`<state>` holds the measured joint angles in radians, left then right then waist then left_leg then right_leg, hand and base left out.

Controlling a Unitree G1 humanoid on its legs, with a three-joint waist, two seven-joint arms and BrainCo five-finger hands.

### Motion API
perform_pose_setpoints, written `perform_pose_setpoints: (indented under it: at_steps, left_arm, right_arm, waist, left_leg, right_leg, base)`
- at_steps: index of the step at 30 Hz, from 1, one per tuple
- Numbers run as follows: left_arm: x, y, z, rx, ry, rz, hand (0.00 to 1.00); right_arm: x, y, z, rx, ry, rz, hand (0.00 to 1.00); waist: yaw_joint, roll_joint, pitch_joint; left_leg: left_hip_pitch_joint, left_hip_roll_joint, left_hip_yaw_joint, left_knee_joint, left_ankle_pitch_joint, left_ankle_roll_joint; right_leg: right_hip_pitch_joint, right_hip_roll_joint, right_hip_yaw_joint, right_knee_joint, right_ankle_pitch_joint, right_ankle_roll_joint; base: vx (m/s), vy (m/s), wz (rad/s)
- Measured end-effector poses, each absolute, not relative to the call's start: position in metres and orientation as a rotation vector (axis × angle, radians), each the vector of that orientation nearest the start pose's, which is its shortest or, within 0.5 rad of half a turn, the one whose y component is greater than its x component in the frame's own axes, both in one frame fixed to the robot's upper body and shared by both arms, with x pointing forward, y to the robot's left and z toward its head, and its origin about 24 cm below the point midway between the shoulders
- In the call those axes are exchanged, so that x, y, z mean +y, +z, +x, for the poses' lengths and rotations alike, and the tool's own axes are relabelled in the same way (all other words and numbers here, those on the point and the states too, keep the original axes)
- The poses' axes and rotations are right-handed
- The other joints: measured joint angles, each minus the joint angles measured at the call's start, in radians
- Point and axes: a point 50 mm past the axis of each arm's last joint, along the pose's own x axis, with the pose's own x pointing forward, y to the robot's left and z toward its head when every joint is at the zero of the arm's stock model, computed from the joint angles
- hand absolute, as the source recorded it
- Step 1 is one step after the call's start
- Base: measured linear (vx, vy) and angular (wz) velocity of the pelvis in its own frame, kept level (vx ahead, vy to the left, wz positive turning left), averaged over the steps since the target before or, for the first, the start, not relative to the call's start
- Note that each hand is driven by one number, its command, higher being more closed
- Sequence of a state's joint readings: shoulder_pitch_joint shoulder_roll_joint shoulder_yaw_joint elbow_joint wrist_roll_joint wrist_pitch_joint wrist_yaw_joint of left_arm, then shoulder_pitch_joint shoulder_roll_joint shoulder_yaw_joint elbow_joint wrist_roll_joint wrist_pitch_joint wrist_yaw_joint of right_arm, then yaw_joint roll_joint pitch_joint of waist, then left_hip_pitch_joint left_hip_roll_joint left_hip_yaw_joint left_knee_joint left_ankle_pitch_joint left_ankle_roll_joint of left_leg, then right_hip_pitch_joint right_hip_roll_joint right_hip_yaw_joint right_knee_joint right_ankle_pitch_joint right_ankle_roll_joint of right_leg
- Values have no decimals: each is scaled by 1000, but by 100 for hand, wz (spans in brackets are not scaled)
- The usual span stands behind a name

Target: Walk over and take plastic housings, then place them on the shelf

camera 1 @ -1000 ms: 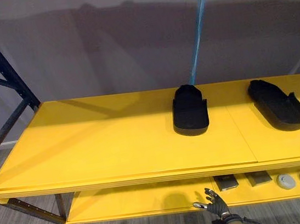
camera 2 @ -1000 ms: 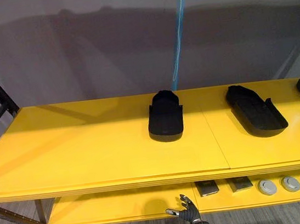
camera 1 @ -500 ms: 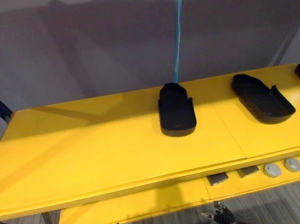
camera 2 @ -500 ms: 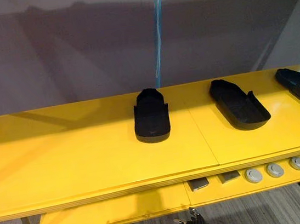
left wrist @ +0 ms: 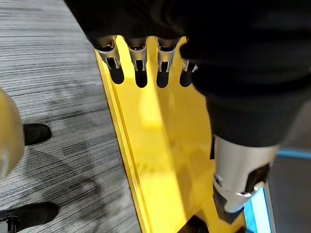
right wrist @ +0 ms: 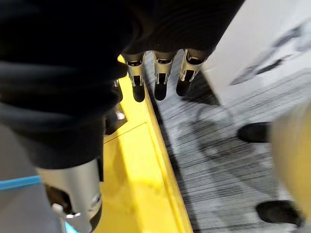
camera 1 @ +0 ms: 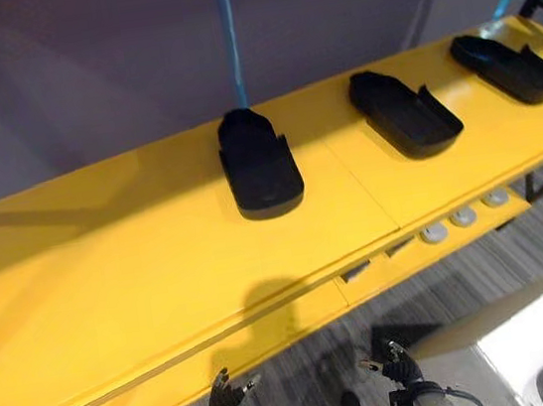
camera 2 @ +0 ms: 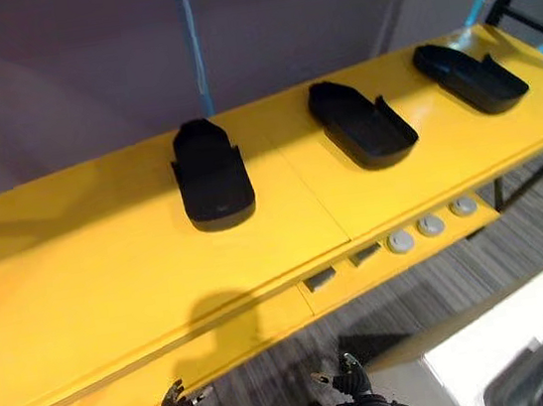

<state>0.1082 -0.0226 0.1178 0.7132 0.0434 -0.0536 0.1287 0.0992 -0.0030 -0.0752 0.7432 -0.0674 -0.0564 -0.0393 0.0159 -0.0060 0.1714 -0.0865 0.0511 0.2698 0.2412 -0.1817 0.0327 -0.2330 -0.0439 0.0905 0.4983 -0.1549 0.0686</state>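
Left hand [camera 1: 225, 395] at 7 o'clock and right hand [camera 1: 394, 366] at 5 o'clock hung released, empty. Three housings [camera 1: 259, 164] lay on the shelf [camera 1: 110, 269], 12 to 2 o'clock. Judged best: keep turning right to the white box, then take the housing on it.

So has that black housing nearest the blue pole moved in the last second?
No. The black housing sits just left of the shelf seam, in front of the blue pole, as before; only the camera swung.
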Motion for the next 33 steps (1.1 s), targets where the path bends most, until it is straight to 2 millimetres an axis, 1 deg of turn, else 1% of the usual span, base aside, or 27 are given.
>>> perform_pose_setpoints:
  at_steps: [1, 2, 3, 4, 5, 6, 7, 8, 9, 10, 11, 12, 14, 16, 17, 18, 19, 20, 22, 23, 25, 26, 28, 30, 31, 32, 33]
  left_arm:
    - [174, -123, 152, 764, 238, 29, 0]
    - [175, -123, 150, 767, 241, 30, 0]
    - [177, -124, 147, 774, 247, 31, 0]
    - [178, -124, 146, 777, 255, 28, 0]
    - [183, -125, 145, 781, 271, 29, 0]
    - [184, -126, 144, 790, 275, 28, 0]
    - [185, -126, 144, 791, 280, 30, 0]
    - [187, -126, 144, 794, 280, 36, 0]
    - [186, -125, 148, 786, 269, 39, 0]
    - [183, -126, 148, 790, 262, 34, 0]
    - [179, -128, 144, 806, 251, 32, 0]
    - [179, -131, 142, 823, 246, 37, 0]
    - [182, -131, 142, 824, 237, 57, 0]
    - [182, -131, 145, 825, 221, 74, 0]
    - [182, -131, 145, 825, 222, 74, 0]
    - [182, -131, 147, 823, 221, 75, 0]
    - [182, -131, 146, 826, 220, 76, 0]
    - [182, -130, 149, 818, 217, 80, 0]
    - [178, -129, 155, 812, 195, 85, 0]
    - [171, -130, 159, 817, 166, 86, 0]
    - [171, -130, 160, 817, 166, 84, 0]
    - [173, -129, 160, 814, 169, 90, 0]
    - [175, -129, 161, 813, 171, 95, 0]
    - [175, -130, 160, 823, 171, 95, 0]
    - [175, -130, 159, 825, 172, 94, 0]
    - [174, -132, 156, 836, 175, 91, 0]
    - [172, -135, 151, 857, 178, 85, 0]
  right_arm:
    - [-170, -128, 144, 801, -116, -45, 0]
    - [-171, -129, 142, 802, -117, -45, 0]
    - [-170, -131, 138, 816, -119, -43, 0]
    - [-170, -132, 137, 824, -117, -43, 0]
    - [-169, -133, 140, 834, -109, -46, 0]
    - [-170, -133, 148, 831, -98, -59, 0]
    - [-169, -132, 152, 824, -88, -68, 0]
    - [-169, -131, 157, 818, -82, -84, 0]
    - [-170, -130, 161, 814, -85, -94, 0]
    - [-174, -129, 163, 811, -90, -106, 0]
    - [-180, -127, 168, 803, -96, -123, 0]
    - [-180, -127, 170, 798, -96, -125, 0]
    - [-174, -128, 168, 803, -82, -115, 0]
    - [-171, -129, 167, 810, -76, -108, 0]
    - [-170, -130, 167, 815, -71, -108, 0]
    - [-169, -129, 168, 812, -64, -116, 0]
    - [-168, -129, 169, 810, -55, -125, 0]
    - [-166, -131, 167, 818, -40, -133, 0]
    - [-169, -132, 166, 827, -43, -142, 0]
    - [-171, -132, 164, 831, -46, -150, 0]
    - [-174, -132, 163, 835, -45, -164, 0]
    - [-174, -133, 162, 836, -42, -166, 0]
    - [-174, -133, 160, 839, -55, -168, 0]
    - [-176, -135, 153, 851, -69, -169, 0]
    - [-176, -136, 150, 857, -70, -169, 0]
    - [-177, -137, 149, 863, -73, -170, 0]
    - [-178, -137, 149, 863, -77, -173, 0]
  waist:
    - [1, -3, -3]
    - [1, -11, -8]
    - [2, -28, -25]
    - [2, -40, -35]
    - [14, -60, -52]
    - [30, -60, -68]
    - [29, -62, -69]
    - [26, -63, -67]
    - [27, -75, -62]
    - [28, -71, -64]
    - [28, -46, -65]
    - [24, -53, -67]
    - [23, -55, -73]
    - [23, -49, -71]
    - [24, -43, -68]
    - [22, -40, -67]
    - [23, -38, -68]
    - [22, -33, -65]
    - [3, -24, -64]
    - [-15, -15, -57]
    - [-23, -11, -57]
    - [-24, -12, -56]
    - [-26, -8, -52]
    - [-26, 0, -38]
    - [-26, 1, -33]
    - [-23, 5, -22]
    - [-21, 10, -14]
  left_leg:
    - [2, -4, -7, 2, -3, 5]
    - [-1, -7, -8, 2, -3, 5]
    - [-19, -13, -5, 8, 6, -3]
    - [-32, -17, -1, 13, 10, -8]
    - [-67, -19, 22, 28, 18, -19]
    - [-101, -3, 47, 30, 40, -23]
    - [-111, 8, 59, 39, 45, -22]
    - [-144, 33, 80, 110, 44, -20]
    - [-175, 24, 82, 139, 2, -49]
    - [-160, 0, 62, 60, 1, -44]
    - [-108, -23, 45, -68, 107, -6]
    - [-82, -20, 83, -89, 133, -17]
    - [-50, 4, 158, -86, 134, -16]
    - [-19, 28, 220, -87, 133, -17]
    - [11, 51, 267, -90, 133, -17]
    - [44, 68, 330, -90, 128, -25]
    - [60, 78, 359, -88, 119, -37]
    - [82, 109, 385, -71, 99, -66]
    - [101, 125, 399, -75, 98, -71]
    - [126, 139, 406, -74, 99, -72]
    - [138, 173, 415, -37, 99, -73]
    - [136, 208, 416, 12, 99, -73]
    - [129, 255, 426, 83, 98, -75]
    - [136, 302, 439, 162, 97, -74]
    - [132, 311, 420, 187, 93, -72]
    - [124, 300, 310, 208, 49, -87]
    - [122, 249, 161, 200, -4, -118]
  right_leg:
    - [4, -22, -20, 148, -37, 10]
    - [14, -32, -26, 179, -50, 13]
    - [41, -51, -34, 198, -70, 24]
    - [53, -69, -51, 179, -78, 34]
    - [64, -96, -109, 64, -100, 46]
    - [71, -82, -159, -66, -90, 31]
    - [95, -73, -165, -130, -79, 15]
    - [134, -65, -152, -232, -58, -6]
    - [149, -70, -102, -271, -54, -11]
    - [147, -70, -77, -276, -54, -11]
    - [143, -58, -34, -275, -53, -9]
    - [143, -63, -13, -281, -44, 5]
    - [145, -62, -47, -315, -14, 3]
    - [144, -55, -95, -333, 10, -5]
    - [134, -70, -200, -329, 15, -22]
    - [126, -135, -414, -275, 11, -27]
    - [127, -163, -508, -248, 17, -31]
    - [114, -171, -598, -195, 17, -31]
    - [94, -167, -662, -141, 7, -75]
    - [109, -137, -630, -168, 8, -89]
    - [132, -90, -588, -230, 34, -104]
    - [154, -51, -560, -288, 61, -112]
    - [177, -6, -518, -365, 90, -113]
    - [199, 33, -459, -410, 118, -124]
    - [201, 43, -434, -409, 121, -130]
    - [202, 57, -379, -402, 126, -138]
    - [201, 68, -318, -398, 128, -144]
  base:
    - [-21, -38, 13]
    - [15, -107, 12]
    - [3, -110, 5]
    - [34, -180, -21]
    - [45, -163, -77]
    - [58, -166, -99]
    - [40, -187, -113]
    - [-17, -193, -93]
    - [-45, -166, -96]
    - [-45, -32, -119]
    - [12, 36, -127]
    - [35, 39, -135]
    - [-9, -42, -119]
    - [-55, -97, -116]
    - [-91, -102, -137]
    - [-86, -93, -143]
    - [-54, -94, -142]
    - [-25, -114, -101]
    - [-76, -204, -95]
    - [-107, -201, -85]
    - [-94, -158, -79]
    - [-82, -152, -77]
    - [-69, -130, -81]
    - [-43, -97, -83]
    - [-29, -84, -92]
    - [-38, -18, -122]
    - [-39, 9, -135]
